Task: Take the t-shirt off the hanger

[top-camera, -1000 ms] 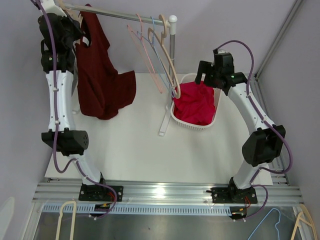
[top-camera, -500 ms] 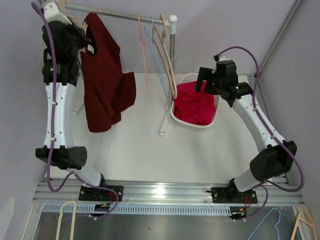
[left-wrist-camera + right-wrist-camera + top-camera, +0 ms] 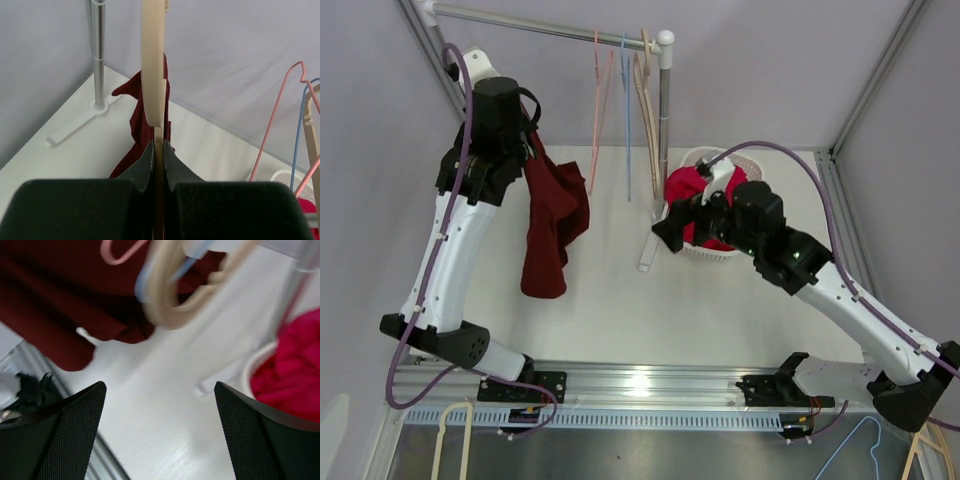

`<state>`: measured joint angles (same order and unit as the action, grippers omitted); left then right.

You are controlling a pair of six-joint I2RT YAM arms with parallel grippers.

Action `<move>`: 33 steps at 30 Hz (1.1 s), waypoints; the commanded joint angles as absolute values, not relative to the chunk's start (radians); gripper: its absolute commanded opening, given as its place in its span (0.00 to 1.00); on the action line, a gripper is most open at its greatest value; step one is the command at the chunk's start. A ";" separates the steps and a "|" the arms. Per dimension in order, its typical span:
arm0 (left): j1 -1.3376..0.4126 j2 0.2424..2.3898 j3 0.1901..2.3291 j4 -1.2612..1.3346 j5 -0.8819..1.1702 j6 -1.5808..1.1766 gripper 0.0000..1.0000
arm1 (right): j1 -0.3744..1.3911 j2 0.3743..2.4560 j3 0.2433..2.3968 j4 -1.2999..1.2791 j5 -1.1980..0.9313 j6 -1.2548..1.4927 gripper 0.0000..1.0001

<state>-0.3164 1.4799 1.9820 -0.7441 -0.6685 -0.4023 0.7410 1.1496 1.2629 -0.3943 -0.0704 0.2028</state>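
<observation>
The dark red t-shirt hangs on a cream wooden hanger that is off the rail, held above the table's left side. My left gripper is shut on the hanger's neck; the shirt drapes below and beyond the jaws. My right gripper is open and empty, in front of the basket, to the right of the shirt and apart from it. In the right wrist view the shirt fills the upper left, beyond the open fingers.
The rail carries pink, blue and cream empty hangers close to my right gripper. The rack post and its foot stand at centre. A white basket of bright red cloth sits behind my right arm. Spare hangers lie below the front rail.
My left arm has taken the hanger and shirt off the rail and carried them right and forward. My right arm has swung left from above the basket toward the shirt.
</observation>
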 commanded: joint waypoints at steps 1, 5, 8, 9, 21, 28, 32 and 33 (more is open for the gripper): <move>-0.367 1.420 2.005 -0.825 -0.890 -0.511 0.01 | 0.888 1.129 1.220 -0.253 -0.083 0.130 0.93; -0.413 1.425 2.029 -0.945 -0.937 -0.590 0.01 | 1.057 1.169 1.190 -0.119 -0.049 0.120 0.94; -0.463 1.440 2.037 -0.989 -1.018 -0.597 0.01 | 1.127 1.225 1.204 -0.034 -0.054 0.133 0.93; -0.481 1.446 2.039 -0.995 -1.035 -0.592 0.01 | 1.143 1.241 1.213 -0.017 -0.057 0.135 0.93; -0.508 1.454 2.022 -0.999 -1.046 -0.607 0.01 | 1.253 1.526 1.509 0.038 -0.014 0.087 0.92; -0.508 1.439 1.980 -0.962 -1.032 -0.588 0.01 | 1.252 1.594 1.586 0.012 0.097 0.060 0.16; -0.508 1.430 1.960 -0.924 -1.025 -0.565 0.01 | 1.255 1.553 1.531 0.003 0.104 0.078 0.00; -0.506 1.430 1.950 -0.902 -1.023 -0.561 0.01 | 1.256 1.522 1.516 0.005 0.109 0.081 0.00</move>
<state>-0.4980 1.4639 1.9602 -0.9932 -1.0023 -0.5743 1.2503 1.5837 1.5326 -0.0277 0.0696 0.0772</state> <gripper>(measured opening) 0.038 0.022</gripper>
